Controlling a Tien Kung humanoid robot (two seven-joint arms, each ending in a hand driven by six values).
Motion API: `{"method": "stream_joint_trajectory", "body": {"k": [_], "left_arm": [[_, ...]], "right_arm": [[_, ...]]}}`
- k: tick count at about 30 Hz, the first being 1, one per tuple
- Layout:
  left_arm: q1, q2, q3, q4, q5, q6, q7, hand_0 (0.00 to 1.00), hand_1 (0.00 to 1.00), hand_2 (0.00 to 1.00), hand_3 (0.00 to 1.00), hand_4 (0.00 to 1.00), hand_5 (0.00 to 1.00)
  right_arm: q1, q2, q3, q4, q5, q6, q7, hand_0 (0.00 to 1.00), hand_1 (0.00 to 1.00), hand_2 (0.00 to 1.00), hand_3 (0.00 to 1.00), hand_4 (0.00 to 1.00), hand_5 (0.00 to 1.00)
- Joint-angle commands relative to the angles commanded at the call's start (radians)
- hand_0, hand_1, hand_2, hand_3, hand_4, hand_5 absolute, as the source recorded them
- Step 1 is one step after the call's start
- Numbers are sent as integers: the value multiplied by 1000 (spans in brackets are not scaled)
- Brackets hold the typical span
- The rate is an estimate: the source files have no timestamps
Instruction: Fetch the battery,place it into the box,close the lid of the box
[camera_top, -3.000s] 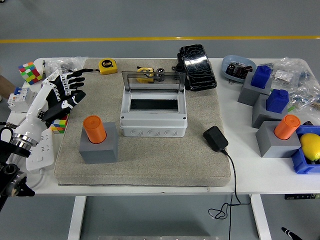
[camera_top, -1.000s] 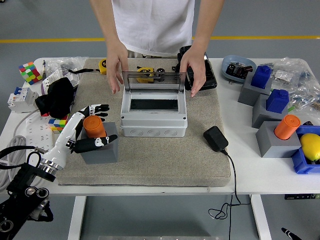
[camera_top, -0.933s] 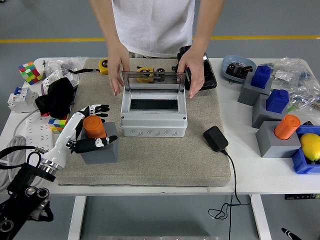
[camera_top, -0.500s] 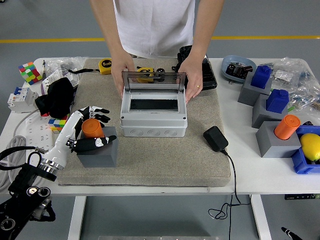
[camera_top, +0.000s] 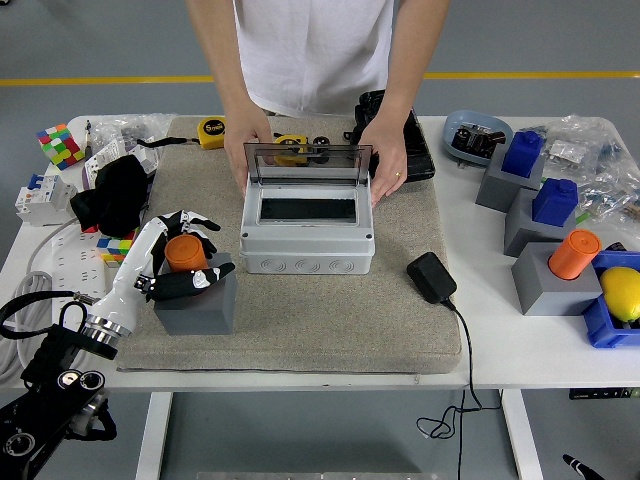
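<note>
Left hand (camera_top: 183, 262) wrapped around orange battery (camera_top: 185, 252); fingers curled on both sides, grasp in place. Battery upright in grey holder block (camera_top: 197, 304), left of box (camera_top: 307, 232). Box lid (camera_top: 305, 162) raised; person's hands (camera_top: 387, 170) brace box at both far corners.

Risks:
- Tilted pull: battery binds, block lifts along.
- Loose grip: battery drops onto mat (camera_top: 330, 310).
- Wide transfer arc: collision with person's hands or lid.

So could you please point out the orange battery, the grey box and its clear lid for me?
orange battery (camera_top: 184, 252), head view, on its orange side.
grey box (camera_top: 307, 256), head view, on its front wall.
clear lid (camera_top: 306, 165), head view, on the middle of its pane.
</note>
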Motion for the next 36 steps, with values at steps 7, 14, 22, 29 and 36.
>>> {"method": "stream_joint_trajectory", "body": {"k": [7,14,22,29,36], "left_arm": [[1,0,1,2,-12,11,-25,282,303,329,447,927,2],[4,-1,2,-2,-18,12,-37,240,262,279,381,910,2],[9,0,-2,-18,-10,12,-34,260,299,317,441,907,2],[11,0,1,-25,-14,12,-34,257,315,336,467,906,2],[14,-5,9,-24,-24,9,-33,270,345,374,515,903,2]], "right_arm": [[0,0,-1,0,1,0,0,652,673,690,584,955,555],[0,0,-2,1,1,0,0,652,673,690,584,955,555],[0,0,-2,0,1,0,-1,652,673,690,583,955,554],[1,0,-1,1,1,0,-1,652,672,690,582,955,557],[0,0,-3,1,1,0,-1,652,673,690,582,954,557]]}}
